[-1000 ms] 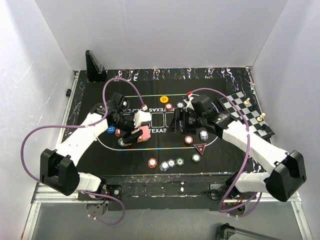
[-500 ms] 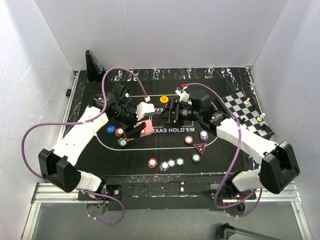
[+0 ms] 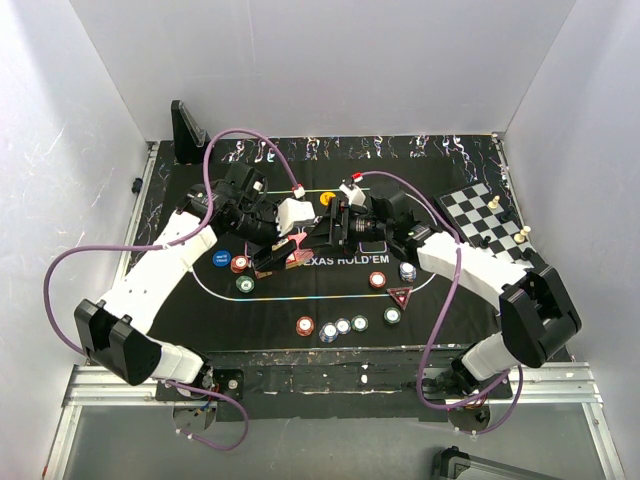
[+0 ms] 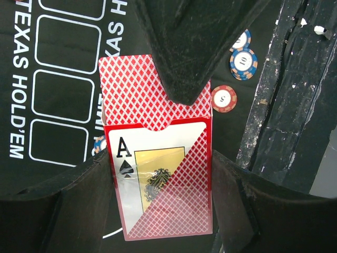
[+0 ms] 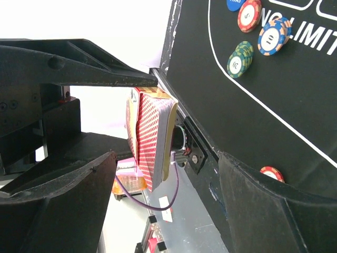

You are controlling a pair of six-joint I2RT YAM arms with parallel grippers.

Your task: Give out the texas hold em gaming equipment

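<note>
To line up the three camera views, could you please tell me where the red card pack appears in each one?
Top external: the red card pack sits mid-table, gripped by the left end effector.
Left wrist: lower centre, ace face showing.
Right wrist: left of centre, seen edge-on.
Shared landmark: the black mat with its white lettering appears in all three.

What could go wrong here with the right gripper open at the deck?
The right gripper may close on the box as well as the cards sticking out of it, so nothing slides free. A pull could also twist the box in the left gripper, spilling cards onto the chips.
</note>
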